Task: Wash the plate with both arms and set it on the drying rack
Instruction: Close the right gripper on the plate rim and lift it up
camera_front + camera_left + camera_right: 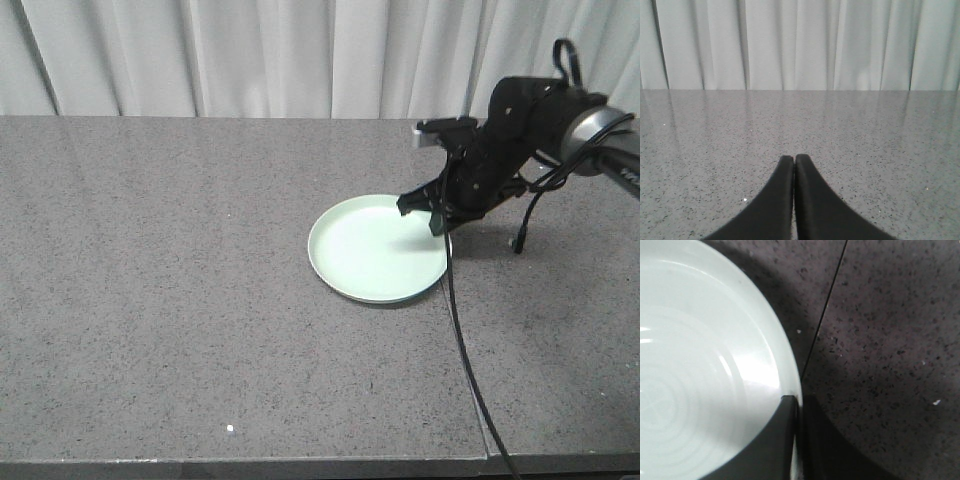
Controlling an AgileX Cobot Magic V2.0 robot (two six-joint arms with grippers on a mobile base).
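A pale mint-green plate (376, 250) lies flat on the grey speckled countertop (180, 280), right of centre. My right gripper (432, 212) reaches in from the right and is shut on the plate's right rim. In the right wrist view one black finger (775, 440) lies inside the plate (700, 365) and the other outside, with the thin rim between them; the right gripper (797, 402) pinches it. My left gripper (793, 159) is shut on nothing, raised above bare countertop (865, 130). It does not show in the front view. The drying rack is out of view.
A thin black cable (462, 350) runs from the right arm down to the counter's front edge. A seam in the countertop (827, 315) passes just right of the plate. White curtains (300, 50) hang behind the counter.
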